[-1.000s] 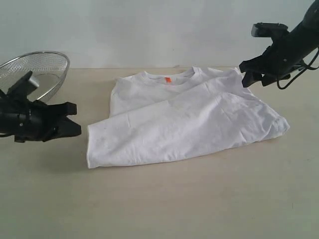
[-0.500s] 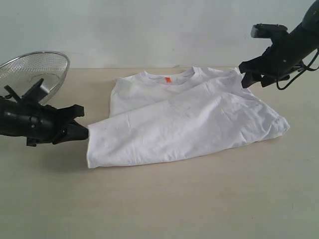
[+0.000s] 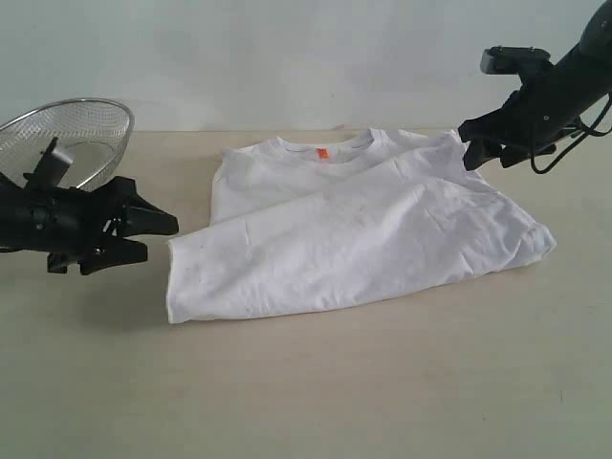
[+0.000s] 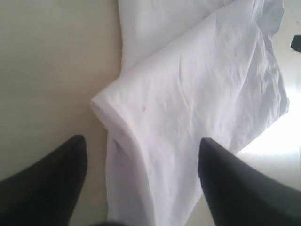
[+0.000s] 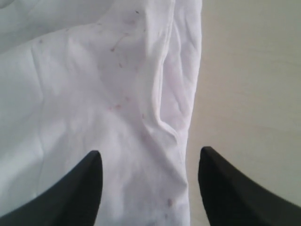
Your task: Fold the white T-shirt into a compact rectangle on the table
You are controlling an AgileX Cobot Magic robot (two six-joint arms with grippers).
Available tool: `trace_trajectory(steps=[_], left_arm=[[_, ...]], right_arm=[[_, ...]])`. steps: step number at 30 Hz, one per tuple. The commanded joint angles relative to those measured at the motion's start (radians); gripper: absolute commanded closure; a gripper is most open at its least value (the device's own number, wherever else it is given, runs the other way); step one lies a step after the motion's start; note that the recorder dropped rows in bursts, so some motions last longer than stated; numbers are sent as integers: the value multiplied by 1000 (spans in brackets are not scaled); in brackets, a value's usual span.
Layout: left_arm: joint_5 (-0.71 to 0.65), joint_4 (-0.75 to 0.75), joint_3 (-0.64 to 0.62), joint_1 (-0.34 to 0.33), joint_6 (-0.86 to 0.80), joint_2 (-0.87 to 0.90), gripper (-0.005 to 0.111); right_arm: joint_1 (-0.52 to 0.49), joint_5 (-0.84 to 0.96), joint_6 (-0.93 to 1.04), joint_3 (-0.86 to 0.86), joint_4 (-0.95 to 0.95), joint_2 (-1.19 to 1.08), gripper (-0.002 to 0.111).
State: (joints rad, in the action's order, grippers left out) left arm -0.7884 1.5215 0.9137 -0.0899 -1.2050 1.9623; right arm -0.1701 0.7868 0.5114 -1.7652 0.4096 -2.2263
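The white T-shirt (image 3: 354, 229) lies on the table (image 3: 382, 382), its lower part folded diagonally up over the chest, with the collar and orange neck tag (image 3: 322, 153) showing at the back. My left gripper (image 3: 161, 239) hovers open at the fold's left corner; in the left wrist view the left gripper (image 4: 141, 140) straddles that corner of the shirt (image 4: 197, 94) with nothing pinched. My right gripper (image 3: 469, 145) stands open at the shirt's far right edge; in the right wrist view the right gripper (image 5: 150, 152) has cloth (image 5: 94, 94) beneath it, untouched.
A round wire-mesh basket (image 3: 76, 134) stands at the back left, just behind my left arm. A pale wall runs along the table's far edge. Bare tabletop (image 5: 249, 70) lies right of the shirt and in front of it.
My left gripper, shut a second ago, has opened its jaws at the shirt's left corner. The right arm and the shirt have not moved.
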Motion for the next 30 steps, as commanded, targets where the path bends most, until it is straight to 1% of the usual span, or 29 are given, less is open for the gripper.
trace_trajectory(steps=[1,7,11,18,21,24,27,30], left_arm=[[-23,120,6,6,5,11,43],[-89,133,6,6,39,73,43],[-162,183,6,9,34,107,43],[-123,223,15,46,3,114,43],[-129,223,48,60,5,136,45],[-154,223,87,78,24,163,47],[-143,223,116,100,75,191,47],[-140,223,126,102,76,211,47]], right_arm=[[0,-18,7,-3,3,4,55],[0,-18,11,-3,3,4,55],[0,-18,14,-3,3,4,55],[0,-20,14,-3,3,4,55],[0,-20,14,-3,3,4,55],[0,-20,14,-3,3,4,55],[0,-20,14,-3,3,4,55],[0,-20,14,-3,3,4,55]])
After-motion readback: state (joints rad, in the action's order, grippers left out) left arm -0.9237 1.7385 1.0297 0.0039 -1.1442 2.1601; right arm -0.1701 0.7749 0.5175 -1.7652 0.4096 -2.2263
